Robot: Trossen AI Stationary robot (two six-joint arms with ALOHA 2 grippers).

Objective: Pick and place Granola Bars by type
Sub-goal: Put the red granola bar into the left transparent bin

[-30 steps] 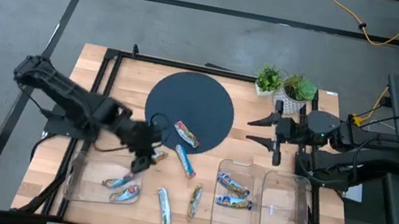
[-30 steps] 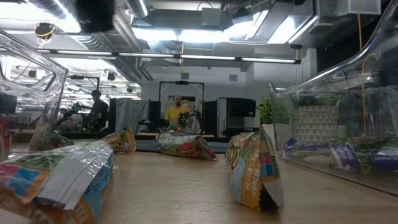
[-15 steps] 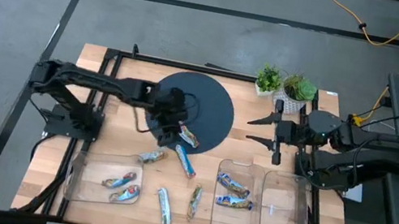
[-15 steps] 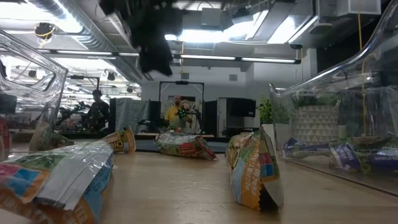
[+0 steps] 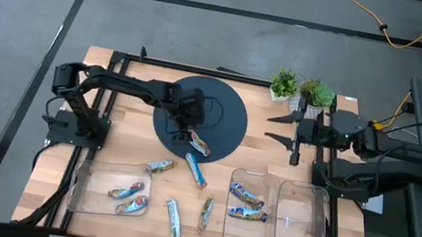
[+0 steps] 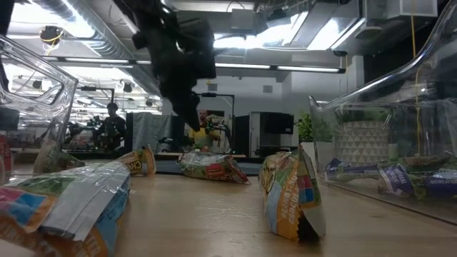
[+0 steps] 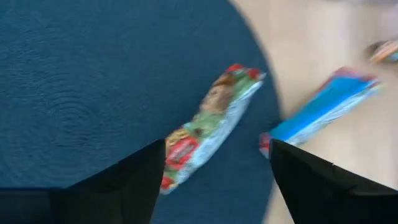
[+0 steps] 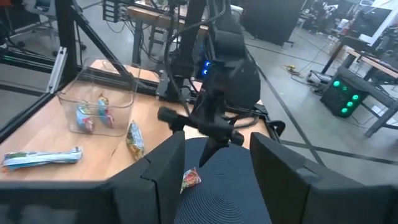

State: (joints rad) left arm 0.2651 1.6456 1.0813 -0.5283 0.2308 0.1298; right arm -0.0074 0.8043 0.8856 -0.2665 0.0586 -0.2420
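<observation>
Left gripper (image 5: 189, 130) now over mat bar (image 7: 208, 124)

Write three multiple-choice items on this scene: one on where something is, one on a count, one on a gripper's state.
1. Where is the left gripper?
A. over the dark round mat
B. inside the left clear tray
C. beside the potted plants

2. How many granola bars lie in the left clear tray?
A. none
B. two
C. five

3. How do the left gripper's fingers stand?
A. shut on a bar
B. shut, holding nothing
C. open, with a bar between them in the left wrist view

Answers:
1. A: the high view shows it over the mat, by the red-and-green bar.
2. B: two bars show in that tray from above.
3. C: the left wrist view shows both fingers apart, with the bar lying on the mat.
</observation>
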